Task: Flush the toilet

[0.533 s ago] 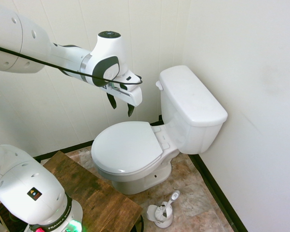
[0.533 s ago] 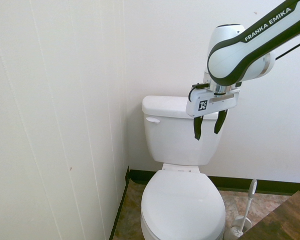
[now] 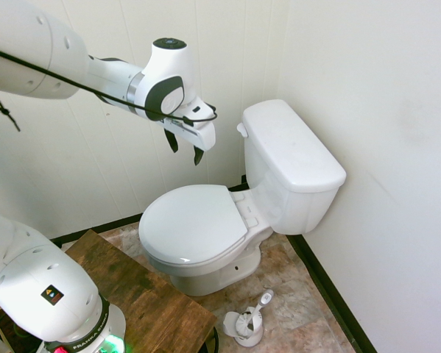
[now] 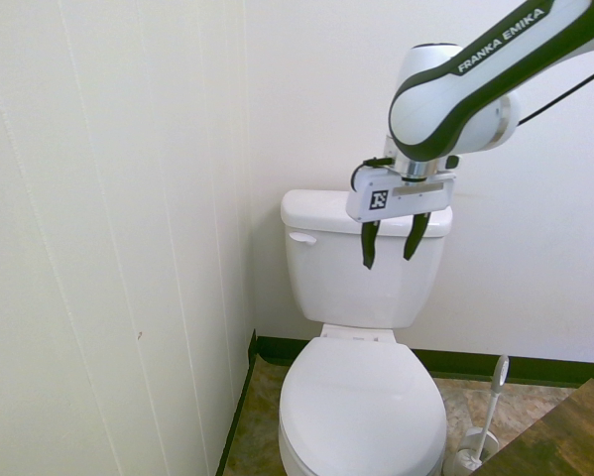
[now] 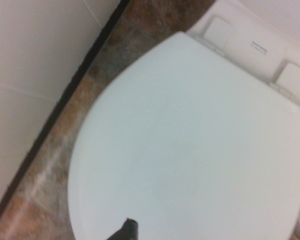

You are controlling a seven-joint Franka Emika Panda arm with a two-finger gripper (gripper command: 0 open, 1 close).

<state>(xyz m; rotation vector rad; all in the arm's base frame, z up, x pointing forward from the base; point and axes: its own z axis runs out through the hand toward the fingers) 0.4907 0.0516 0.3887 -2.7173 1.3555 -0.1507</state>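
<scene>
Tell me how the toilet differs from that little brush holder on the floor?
The toilet is far bigger than the brush holder. The toilet has a closed oval lid and a boxy tank; the holder is an open cup with a brush handle sticking out at a tilt. The toilet stands against the wall; the holder sits out on the tiles. Both are white.

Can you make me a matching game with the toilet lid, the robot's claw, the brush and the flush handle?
Things:
1. seat lid
2. end effector
3. toilet brush
4. flush lever

States or places:
A. on the floor beside the bowl
B. closed flat
C. on the tank's front, untouched
D. open, in the air above the seat

Pairs: 1-B, 2-D, 3-A, 4-C
</scene>
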